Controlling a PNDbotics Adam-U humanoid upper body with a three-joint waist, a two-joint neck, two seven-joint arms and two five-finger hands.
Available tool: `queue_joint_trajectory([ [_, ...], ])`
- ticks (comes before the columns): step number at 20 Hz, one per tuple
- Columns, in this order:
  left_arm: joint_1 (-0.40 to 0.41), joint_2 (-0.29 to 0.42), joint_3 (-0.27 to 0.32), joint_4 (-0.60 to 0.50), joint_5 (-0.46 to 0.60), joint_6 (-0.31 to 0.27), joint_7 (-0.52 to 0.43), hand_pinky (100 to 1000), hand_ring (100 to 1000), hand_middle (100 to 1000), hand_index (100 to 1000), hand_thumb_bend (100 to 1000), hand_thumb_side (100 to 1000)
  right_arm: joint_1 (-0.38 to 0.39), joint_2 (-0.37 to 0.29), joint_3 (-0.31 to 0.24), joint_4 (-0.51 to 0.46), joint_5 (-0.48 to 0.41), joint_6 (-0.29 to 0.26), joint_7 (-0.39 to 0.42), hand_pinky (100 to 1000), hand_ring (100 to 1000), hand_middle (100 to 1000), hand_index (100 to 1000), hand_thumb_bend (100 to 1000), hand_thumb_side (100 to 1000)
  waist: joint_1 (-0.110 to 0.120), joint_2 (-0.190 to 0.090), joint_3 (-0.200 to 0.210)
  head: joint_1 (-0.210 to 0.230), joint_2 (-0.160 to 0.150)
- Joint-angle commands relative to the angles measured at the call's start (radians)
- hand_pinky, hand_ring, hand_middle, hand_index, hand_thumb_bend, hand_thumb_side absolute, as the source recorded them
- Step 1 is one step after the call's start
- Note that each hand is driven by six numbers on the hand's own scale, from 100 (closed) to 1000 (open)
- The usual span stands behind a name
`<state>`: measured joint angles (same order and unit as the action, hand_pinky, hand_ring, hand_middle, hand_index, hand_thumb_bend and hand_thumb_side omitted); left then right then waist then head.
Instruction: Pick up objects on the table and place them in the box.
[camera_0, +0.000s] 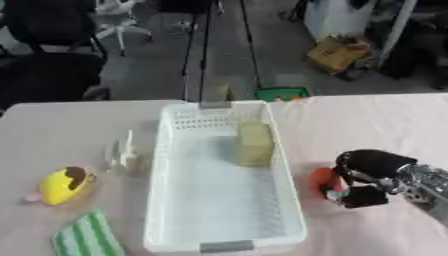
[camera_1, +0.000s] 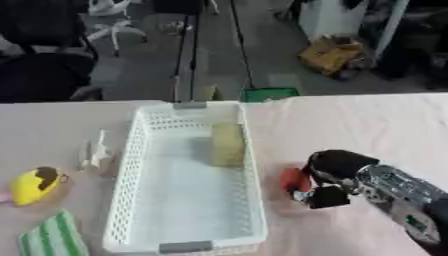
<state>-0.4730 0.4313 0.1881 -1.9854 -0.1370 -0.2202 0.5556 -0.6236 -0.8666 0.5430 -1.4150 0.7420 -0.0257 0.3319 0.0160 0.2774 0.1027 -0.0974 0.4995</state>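
A white slatted box (camera_0: 166, 150) stands in the middle of the table, with a tan block (camera_0: 255, 144) inside near its far right wall. To the right of the box my right hand (camera_0: 367, 175) is curled round a small red object (camera_0: 322, 179) that rests at the table surface. Left of the box lie a clear, pale upright thing (camera_0: 125, 155), a yellow rounded object with a dark patch (camera_0: 65, 184), and a green-and-white striped cloth (camera_0: 86, 238). My left hand does not show.
The table wears a pale pink cover (camera_0: 350, 120). Beyond its far edge are a dark office chair (camera_0: 48, 65), a green item on the floor (camera_0: 281, 93) and a brown cardboard box (camera_0: 337, 52).
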Motion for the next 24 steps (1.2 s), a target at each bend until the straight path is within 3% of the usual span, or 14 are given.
queue_joint_trajectory([
  [1, -0.01, 0.017, 0.007, -0.015, -0.001, 0.001, 0.0, 962, 972, 889, 899, 289, 1000, -0.019, -0.025, -0.015, -0.016, -0.007, 0.003, -0.01, 900, 889, 428, 602, 191, 1000, -0.001, -0.023, -0.002, 0.002, -0.003],
  [4, -0.01, 0.017, 0.007, -0.015, -0.001, 0.001, 0.0, 962, 972, 889, 899, 289, 1000, -0.019, -0.025, -0.015, -0.018, -0.006, 0.006, -0.01, 900, 888, 424, 597, 185, 993, -0.001, -0.023, -0.002, 0.001, -0.005],
  [7, -0.01, 0.017, 0.007, -0.015, -0.001, 0.001, 0.0, 962, 972, 890, 899, 288, 1000, -0.016, -0.027, -0.014, -0.018, -0.003, 0.009, -0.007, 901, 884, 398, 564, 122, 967, 0.0, -0.024, -0.002, 0.001, -0.006],
  [24, -0.011, 0.024, 0.006, -0.015, -0.003, 0.001, -0.002, 962, 972, 890, 899, 290, 1000, -0.056, -0.041, -0.005, -0.054, -0.011, 0.02, 0.018, 903, 872, 360, 520, 100, 939, -0.01, -0.033, -0.008, -0.004, -0.002],
])
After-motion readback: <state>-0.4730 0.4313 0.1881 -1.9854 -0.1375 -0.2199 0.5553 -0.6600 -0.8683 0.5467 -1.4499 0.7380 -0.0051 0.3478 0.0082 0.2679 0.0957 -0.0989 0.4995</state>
